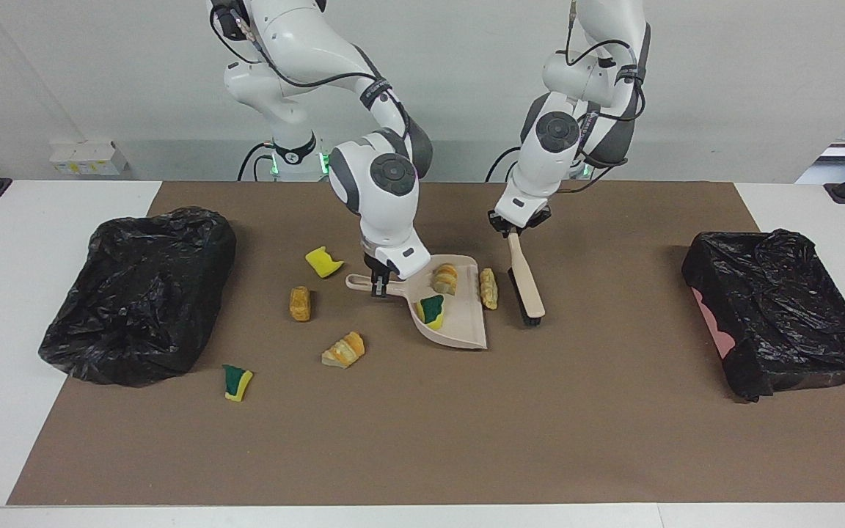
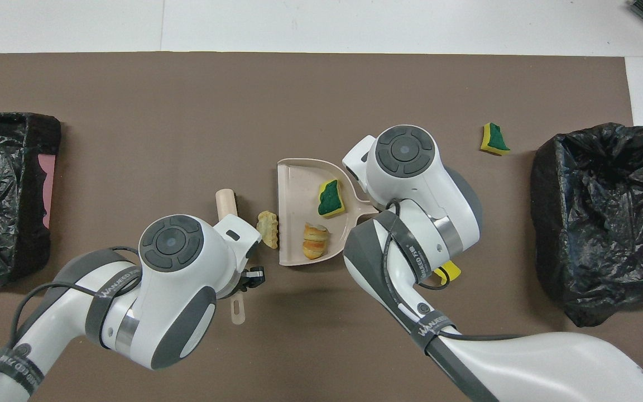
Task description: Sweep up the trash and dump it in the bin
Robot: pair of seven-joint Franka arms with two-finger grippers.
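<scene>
My right gripper is shut on the handle of the beige dustpan, which sits mid-mat. In the pan lie a green-faced sponge chunk and a bread bit. Another bread bit lies on the mat between the pan and the beige brush. My left gripper is shut on the brush handle, with the head down by the mat. Loose trash lies toward the right arm's end: a yellow sponge, a bread bit, a croissant piece, a green sponge.
A bin lined with a black bag stands at the right arm's end of the brown mat. A second black-lined bin stands at the left arm's end. In the overhead view the right arm hides its gripper and some of the loose trash.
</scene>
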